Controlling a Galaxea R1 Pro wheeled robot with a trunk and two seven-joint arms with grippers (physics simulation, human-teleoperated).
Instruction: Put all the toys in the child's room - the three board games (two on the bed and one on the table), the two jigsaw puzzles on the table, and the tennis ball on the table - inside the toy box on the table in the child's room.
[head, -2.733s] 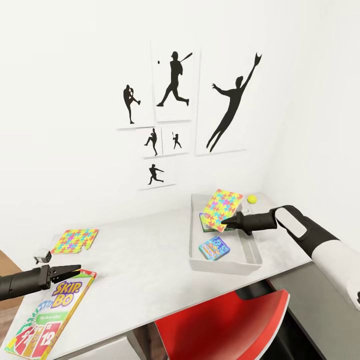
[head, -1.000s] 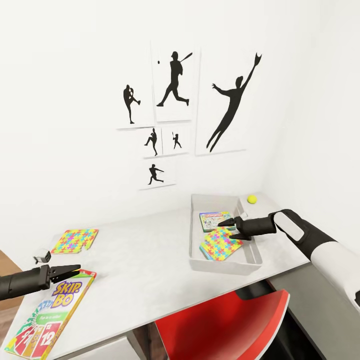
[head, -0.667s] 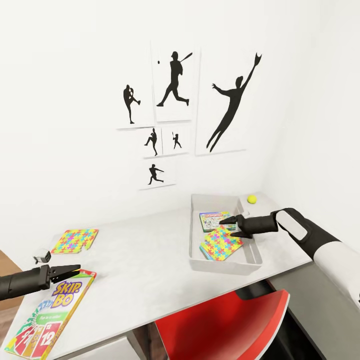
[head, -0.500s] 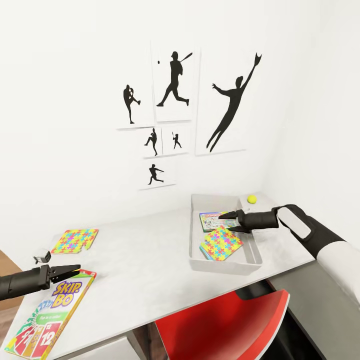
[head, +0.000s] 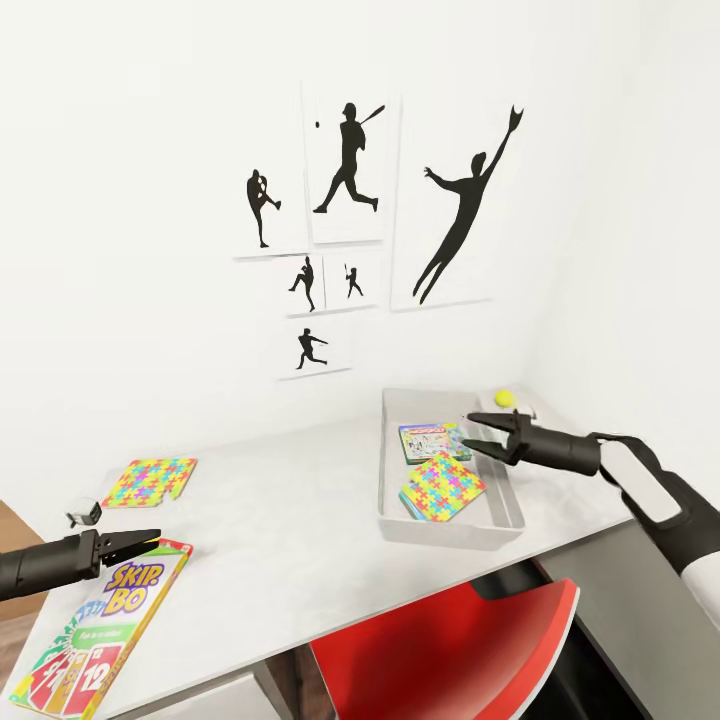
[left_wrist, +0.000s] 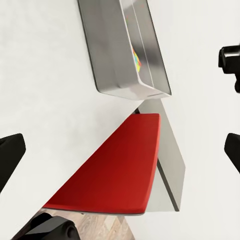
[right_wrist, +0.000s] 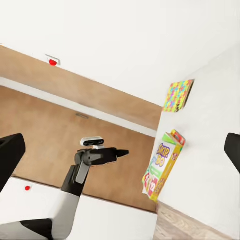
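The grey toy box (head: 440, 533) stands on the right part of the white table (head: 290, 500). In it a multicoloured jigsaw puzzle (head: 443, 487) lies flat beside a green-edged board game (head: 430, 441). My right gripper (head: 470, 432) hovers open over the box's far right side, holding nothing. The yellow-green tennis ball (head: 505, 398) sits on the table just right of the box's back right corner. A second jigsaw puzzle (head: 150, 481) lies at the left. The Skip-Bo board game (head: 110, 620) lies at the front left corner, under my open left gripper (head: 150, 538). The left wrist view has its fingers (left_wrist: 10, 157) wide apart.
A red chair (head: 440, 650) is tucked under the table's front edge. A small white and grey camera sits on my left wrist. Black baseball silhouettes (head: 350, 200) hang on the white wall behind. The right wall stands close beside the toy box.
My right gripper let go of the jigsaw puzzle, which now lies flat in the toy box. That gripper then rose and drew back to the right. The left arm stayed still.
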